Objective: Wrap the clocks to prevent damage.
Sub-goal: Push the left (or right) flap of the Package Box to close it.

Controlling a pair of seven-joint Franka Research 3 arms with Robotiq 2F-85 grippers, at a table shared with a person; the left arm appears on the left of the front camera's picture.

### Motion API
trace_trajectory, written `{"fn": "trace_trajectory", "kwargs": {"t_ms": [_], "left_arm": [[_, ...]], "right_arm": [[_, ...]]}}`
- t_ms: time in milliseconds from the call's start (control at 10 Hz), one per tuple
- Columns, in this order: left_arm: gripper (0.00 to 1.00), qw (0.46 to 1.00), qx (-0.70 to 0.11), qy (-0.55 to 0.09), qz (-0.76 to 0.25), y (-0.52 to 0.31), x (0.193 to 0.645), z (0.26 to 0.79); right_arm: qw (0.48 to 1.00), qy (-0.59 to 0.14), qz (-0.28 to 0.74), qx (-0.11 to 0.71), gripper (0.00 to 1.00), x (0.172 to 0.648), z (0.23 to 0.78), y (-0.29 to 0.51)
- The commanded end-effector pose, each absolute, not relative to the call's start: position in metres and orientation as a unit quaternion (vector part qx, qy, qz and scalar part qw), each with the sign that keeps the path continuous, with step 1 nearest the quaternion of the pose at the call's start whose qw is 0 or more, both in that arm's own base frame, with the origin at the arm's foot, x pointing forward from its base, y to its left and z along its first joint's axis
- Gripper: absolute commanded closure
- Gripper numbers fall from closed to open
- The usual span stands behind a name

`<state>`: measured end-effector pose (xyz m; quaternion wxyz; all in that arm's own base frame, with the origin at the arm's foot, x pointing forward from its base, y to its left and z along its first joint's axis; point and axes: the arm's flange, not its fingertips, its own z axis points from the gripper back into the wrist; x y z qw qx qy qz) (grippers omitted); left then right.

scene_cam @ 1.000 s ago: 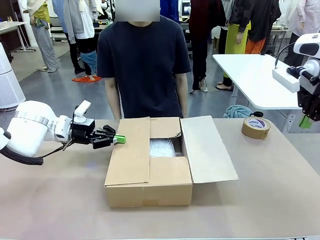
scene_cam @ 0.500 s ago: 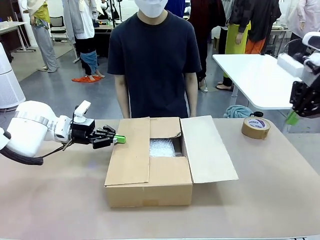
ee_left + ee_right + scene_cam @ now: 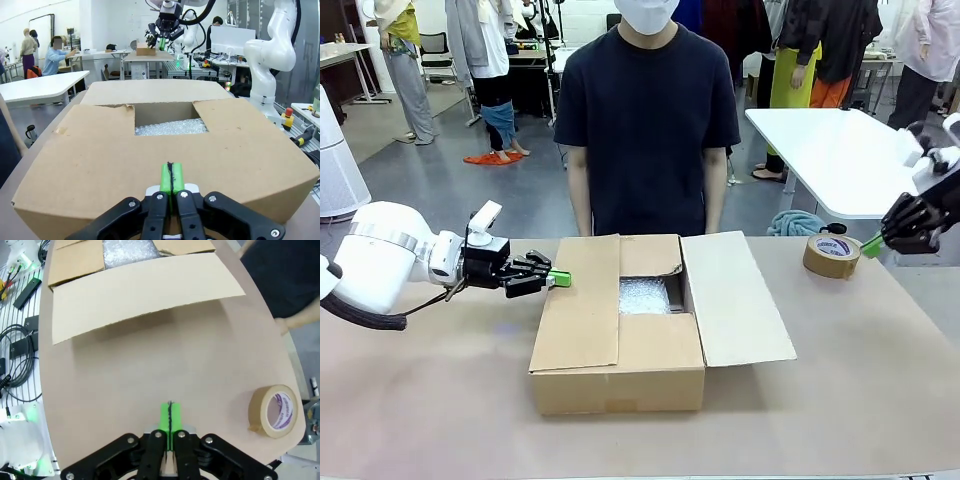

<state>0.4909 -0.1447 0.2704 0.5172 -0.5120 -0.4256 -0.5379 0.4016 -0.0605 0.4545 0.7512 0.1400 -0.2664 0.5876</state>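
Since the earlier frames, the right gripper (image 3: 871,244) has been brought down from the upper right edge of the front view and is now held well above the right end of the table (image 3: 840,400), appearing beside the tape roll (image 3: 831,256) in that view. The person (image 3: 650,120) at the far side has also shifted a little toward the right. The left gripper (image 3: 558,279) is found where it was, stretched out level toward the left edge of the cardboard box (image 3: 620,350).

Both pincers are clenched. In the left wrist view the green pads (image 3: 170,177) are pressed flat together with nothing between them, and the same is seen of the pads (image 3: 170,416) in the right wrist view. Whether the left tips touch the cardboard cannot be told.

The cardboard box is set in the middle of the table, in front of the person. Its left flap is folded over the top, and its right flap (image 3: 735,300) is spread outward to the side. Through the gap left in the top, bubble wrap (image 3: 643,296) is seen lying inside the box; it shows again in the left wrist view (image 3: 172,127). What lies under the wrap cannot be told.

From the right wrist, the tape roll (image 3: 274,411) is seen lying flat near the table's edge, well apart from the spread flap (image 3: 145,290).
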Motion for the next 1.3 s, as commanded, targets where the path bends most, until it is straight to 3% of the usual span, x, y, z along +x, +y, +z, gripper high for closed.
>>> {"fn": "trace_trajectory", "kwargs": {"t_ms": [0,100,500,600,1000,1200], "left_arm": [[1.0,0.521,-0.509,-0.423,-0.539,-0.145,0.491,0.267],[1.0,0.521,-0.509,-0.423,-0.539,-0.145,0.491,0.267],[1.0,0.521,-0.509,-0.423,-0.539,-0.145,0.491,0.267],[1.0,0.521,-0.509,-0.423,-0.539,-0.145,0.491,0.267],[1.0,0.521,-0.509,-0.423,-0.539,-0.145,0.491,0.267],[1.0,0.521,-0.509,-0.423,-0.539,-0.145,0.491,0.267]], "right_arm": [[0.722,-0.263,0.623,0.146,0.99,0.4,0.458,-0.05],[0.751,-0.266,0.588,0.14,0.99,0.402,0.455,-0.061],[0.75,-0.261,0.593,0.133,0.99,0.401,0.453,-0.059],[0.751,-0.268,0.584,0.152,0.99,0.404,0.428,-0.071],[0.71,-0.366,0.561,0.216,0.99,0.396,0.367,-0.094],[0.694,-0.37,0.557,0.267,0.99,0.404,0.343,-0.092]]}}
